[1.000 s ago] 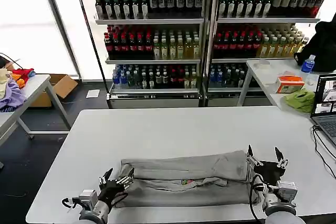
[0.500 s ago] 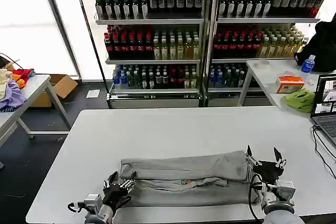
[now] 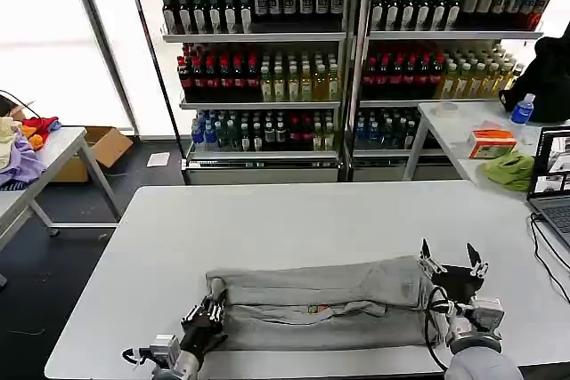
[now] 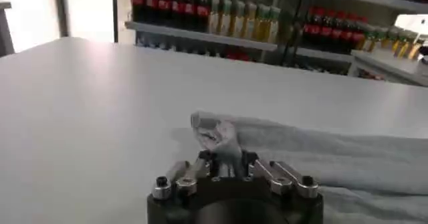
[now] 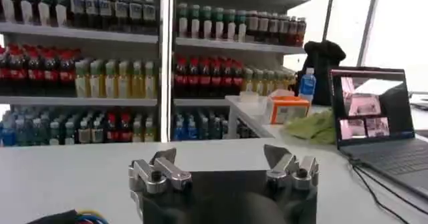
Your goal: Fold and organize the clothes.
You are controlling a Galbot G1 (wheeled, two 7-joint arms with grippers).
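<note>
A light grey T-shirt [image 3: 321, 304] lies folded into a long band across the near part of the white table [image 3: 294, 220], with a small multicoloured print [image 3: 315, 309] showing at its middle. My left gripper [image 3: 207, 316] is at the band's left end, shut on a pinched-up bit of the grey cloth [image 4: 217, 138]. At the band's right end my right gripper [image 3: 451, 260] stands open above the table, fingers pointing up and away, nothing between them [image 5: 224, 162].
Drink shelves [image 3: 347, 60] fill the back. A side table at the right holds a laptop [image 3: 552, 180], a lime-green cloth [image 3: 509, 169], an orange box [image 3: 492, 141] and a bottle [image 3: 522, 111]. Another table at the left carries purple and orange fabrics [image 3: 20, 144]. A cardboard box [image 3: 107, 144] sits on the floor.
My left gripper has gone from open beside the shirt's left end to shut on the cloth there, and the edge has shifted slightly right. The right gripper has barely moved.
</note>
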